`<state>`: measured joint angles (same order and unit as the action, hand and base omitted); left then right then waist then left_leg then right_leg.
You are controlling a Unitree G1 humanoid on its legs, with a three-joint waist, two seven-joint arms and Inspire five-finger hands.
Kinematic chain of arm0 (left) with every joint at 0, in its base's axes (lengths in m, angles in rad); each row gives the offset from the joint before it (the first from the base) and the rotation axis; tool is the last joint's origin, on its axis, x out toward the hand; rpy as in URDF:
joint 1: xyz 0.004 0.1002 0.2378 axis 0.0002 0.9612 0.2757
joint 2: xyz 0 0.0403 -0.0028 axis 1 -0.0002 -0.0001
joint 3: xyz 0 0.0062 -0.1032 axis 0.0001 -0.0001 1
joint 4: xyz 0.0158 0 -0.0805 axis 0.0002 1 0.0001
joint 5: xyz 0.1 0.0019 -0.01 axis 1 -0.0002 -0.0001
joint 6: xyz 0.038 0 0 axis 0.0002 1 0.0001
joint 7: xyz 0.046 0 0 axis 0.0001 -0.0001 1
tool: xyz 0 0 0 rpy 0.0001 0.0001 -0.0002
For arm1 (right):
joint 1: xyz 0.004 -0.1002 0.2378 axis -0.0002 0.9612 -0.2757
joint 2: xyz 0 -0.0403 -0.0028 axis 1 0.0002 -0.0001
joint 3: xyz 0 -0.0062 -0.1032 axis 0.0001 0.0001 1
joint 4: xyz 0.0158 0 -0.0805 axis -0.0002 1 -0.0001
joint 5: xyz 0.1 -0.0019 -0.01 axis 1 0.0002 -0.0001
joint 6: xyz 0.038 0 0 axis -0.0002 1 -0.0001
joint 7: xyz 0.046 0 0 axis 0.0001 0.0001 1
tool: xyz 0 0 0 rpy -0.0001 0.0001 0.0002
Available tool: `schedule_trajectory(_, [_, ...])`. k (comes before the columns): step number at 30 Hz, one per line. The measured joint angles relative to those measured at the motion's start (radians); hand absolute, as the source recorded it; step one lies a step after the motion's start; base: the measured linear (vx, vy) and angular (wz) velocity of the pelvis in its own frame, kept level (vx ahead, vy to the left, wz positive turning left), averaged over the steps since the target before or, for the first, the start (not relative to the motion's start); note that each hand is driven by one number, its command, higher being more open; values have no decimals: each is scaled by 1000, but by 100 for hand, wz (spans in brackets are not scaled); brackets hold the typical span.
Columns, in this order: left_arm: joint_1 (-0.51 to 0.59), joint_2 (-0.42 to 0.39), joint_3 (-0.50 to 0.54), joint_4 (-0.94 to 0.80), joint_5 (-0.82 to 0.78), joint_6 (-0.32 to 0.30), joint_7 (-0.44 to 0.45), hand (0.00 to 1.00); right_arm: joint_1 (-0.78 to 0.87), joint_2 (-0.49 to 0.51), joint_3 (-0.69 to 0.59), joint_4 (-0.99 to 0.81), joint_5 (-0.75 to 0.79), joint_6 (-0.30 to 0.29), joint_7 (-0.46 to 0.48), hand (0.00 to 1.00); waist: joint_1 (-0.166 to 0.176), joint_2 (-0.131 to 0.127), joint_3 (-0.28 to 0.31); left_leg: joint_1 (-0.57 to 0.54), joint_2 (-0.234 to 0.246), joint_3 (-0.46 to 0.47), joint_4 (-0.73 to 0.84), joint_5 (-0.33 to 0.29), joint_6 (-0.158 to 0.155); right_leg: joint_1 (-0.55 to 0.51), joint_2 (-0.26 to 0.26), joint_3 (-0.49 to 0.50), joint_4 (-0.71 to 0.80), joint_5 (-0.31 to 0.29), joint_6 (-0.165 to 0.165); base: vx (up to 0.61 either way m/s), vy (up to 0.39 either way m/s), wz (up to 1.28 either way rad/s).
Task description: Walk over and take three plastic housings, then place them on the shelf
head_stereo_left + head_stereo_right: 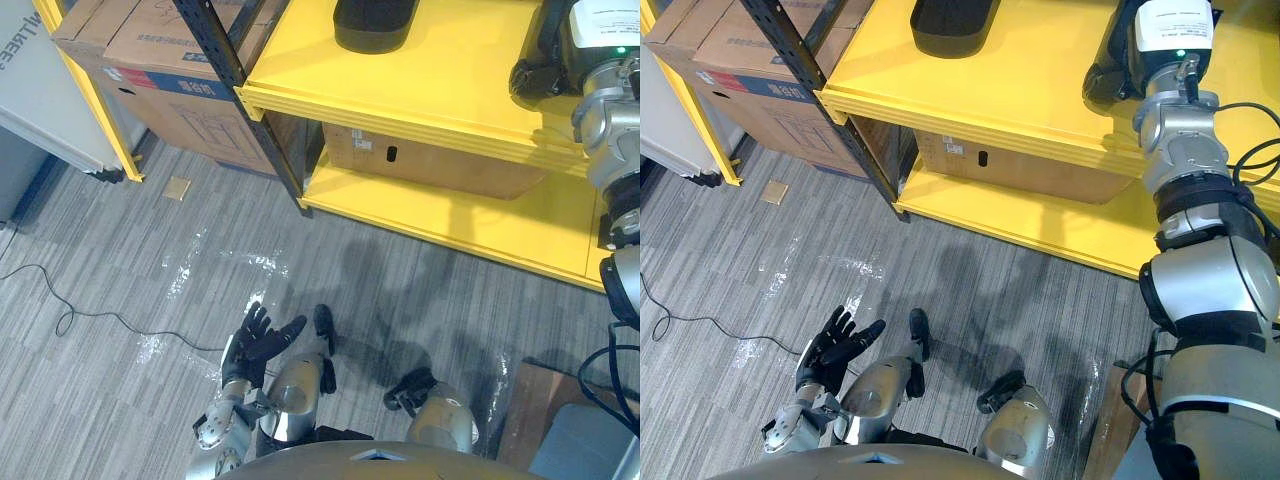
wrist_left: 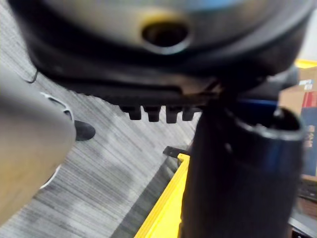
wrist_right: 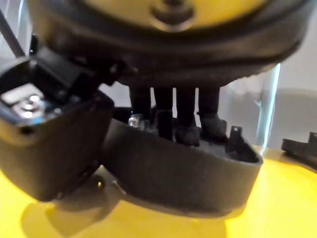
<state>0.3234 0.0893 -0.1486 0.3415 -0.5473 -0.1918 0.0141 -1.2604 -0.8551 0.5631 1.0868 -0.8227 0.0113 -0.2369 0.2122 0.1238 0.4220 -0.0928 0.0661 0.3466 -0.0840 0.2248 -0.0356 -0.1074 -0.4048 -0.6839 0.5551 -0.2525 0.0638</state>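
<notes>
One black housing (image 3: 188, 163) on the shelf (image 1: 450, 70) is clasped in the right hand (image 3: 163, 49); left hand (image 1: 255, 345) open.

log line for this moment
step: placing | right hand shut on plastic housing, on yellow shelf | second housing on shelf | left hand open, low

Two plastic housings are resting on the upper yellow shelf (image 1: 450, 70): one housing (image 1: 375, 22) on the left, the second housing (image 3: 198, 173) on the right. One cardboard box (image 1: 430, 160) is sitting on the lower shelf (image 1: 520, 225); one tan square (image 1: 178, 187) is lying on the floor (image 1: 400, 280).
</notes>
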Motion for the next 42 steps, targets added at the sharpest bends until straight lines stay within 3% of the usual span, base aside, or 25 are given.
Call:
schedule_trajectory(14, [1,23,7,1,0,-4,-34,100,33,-81,45,-33,-156,-153,-102,0,0,0,-1,0,0,-7,0,-2,-2,14,-2,-13,-18,15,14,21,-37,2])
schedule_trajectory(23, [2,36,8,2,1,-6,-39,100,39,-90,67,-43,-160,-164,-101,0,3,0,-2,3,7,-11,0,-2,-3,26,5,-22,-25,16,13,15,-45,1])
schedule_trajectory(30, [19,36,10,2,4,-9,-43,100,42,-92,79,-56,-196,-217,-101,0,3,0,-6,15,8,-11,0,-6,-8,41,8,-25,-32,16,13,20,-42,-1])
schedule_trajectory(42, [36,38,28,7,4,-10,-49,100,48,-94,118,-81,-232,-260,-121,0,6,-3,-23,14,14,-13,0,-6,-9,44,15,-30,-35,15,13,18,-43,0])
